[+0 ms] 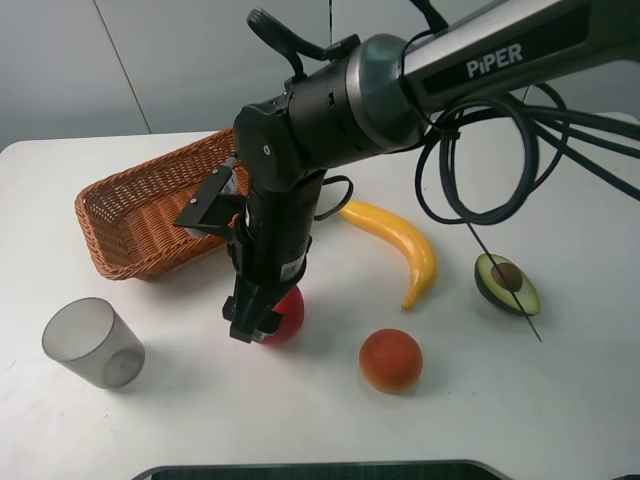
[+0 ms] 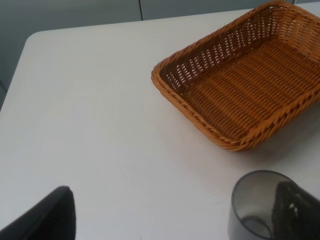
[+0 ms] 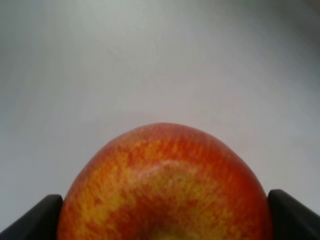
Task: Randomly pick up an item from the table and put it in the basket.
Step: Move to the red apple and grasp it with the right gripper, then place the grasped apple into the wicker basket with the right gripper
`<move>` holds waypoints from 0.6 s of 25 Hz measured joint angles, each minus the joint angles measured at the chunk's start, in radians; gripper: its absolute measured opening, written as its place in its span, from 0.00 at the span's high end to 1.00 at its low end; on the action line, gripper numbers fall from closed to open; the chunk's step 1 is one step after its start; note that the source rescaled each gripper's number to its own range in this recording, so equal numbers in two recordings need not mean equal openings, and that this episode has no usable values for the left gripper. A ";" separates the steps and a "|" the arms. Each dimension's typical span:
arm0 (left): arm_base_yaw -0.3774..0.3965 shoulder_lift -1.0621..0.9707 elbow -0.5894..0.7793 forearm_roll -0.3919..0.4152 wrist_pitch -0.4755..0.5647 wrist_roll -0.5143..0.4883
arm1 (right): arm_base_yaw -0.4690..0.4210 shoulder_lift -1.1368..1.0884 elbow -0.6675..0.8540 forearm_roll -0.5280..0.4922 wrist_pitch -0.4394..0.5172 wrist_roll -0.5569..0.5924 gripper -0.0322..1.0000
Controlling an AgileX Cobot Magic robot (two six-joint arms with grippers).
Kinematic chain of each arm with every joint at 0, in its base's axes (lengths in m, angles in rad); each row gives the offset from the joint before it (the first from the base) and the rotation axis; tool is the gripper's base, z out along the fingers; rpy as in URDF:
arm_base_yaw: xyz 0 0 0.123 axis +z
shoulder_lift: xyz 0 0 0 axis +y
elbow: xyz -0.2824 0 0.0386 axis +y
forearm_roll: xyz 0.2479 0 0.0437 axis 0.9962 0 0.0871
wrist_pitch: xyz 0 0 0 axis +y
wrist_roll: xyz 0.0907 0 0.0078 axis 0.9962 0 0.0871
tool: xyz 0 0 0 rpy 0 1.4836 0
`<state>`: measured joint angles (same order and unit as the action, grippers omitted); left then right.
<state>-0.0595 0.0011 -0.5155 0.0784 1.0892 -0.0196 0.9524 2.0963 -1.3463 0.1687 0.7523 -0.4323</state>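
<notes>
Right gripper (image 1: 258,325) clamps the red apple (image 1: 287,310), apparently resting on the white table (image 1: 300,420) — the lift and carry to the empty wicker basket (image 1: 130,215), far left, remain.

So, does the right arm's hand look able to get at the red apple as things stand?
Very likely yes: the right hand is down around the apple, its fingers seemingly against both sides, with nothing between.
</notes>
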 joint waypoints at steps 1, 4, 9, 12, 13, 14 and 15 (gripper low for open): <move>0.000 0.000 0.000 0.000 0.000 0.000 | 0.000 0.000 0.000 0.000 0.002 0.000 0.93; 0.000 0.000 0.000 0.000 0.000 0.000 | 0.000 0.000 0.000 0.000 0.003 0.000 0.93; 0.000 0.000 0.000 0.000 0.000 0.000 | 0.000 0.000 0.000 0.000 0.003 0.000 0.93; 0.000 0.000 0.000 0.000 0.000 0.000 | 0.000 0.000 0.000 0.000 0.003 0.000 0.93; 0.000 0.000 0.000 0.000 0.000 0.000 | 0.000 0.000 0.000 0.000 0.003 0.000 0.93; 0.000 0.000 0.000 0.000 0.000 0.000 | 0.000 0.000 0.000 0.000 0.003 0.000 0.93; 0.000 0.000 0.000 0.000 0.000 0.000 | 0.000 0.000 0.000 0.000 0.003 0.000 0.93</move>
<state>-0.0595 0.0011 -0.5155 0.0784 1.0892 -0.0196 0.9524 2.0963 -1.3463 0.1687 0.7557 -0.4323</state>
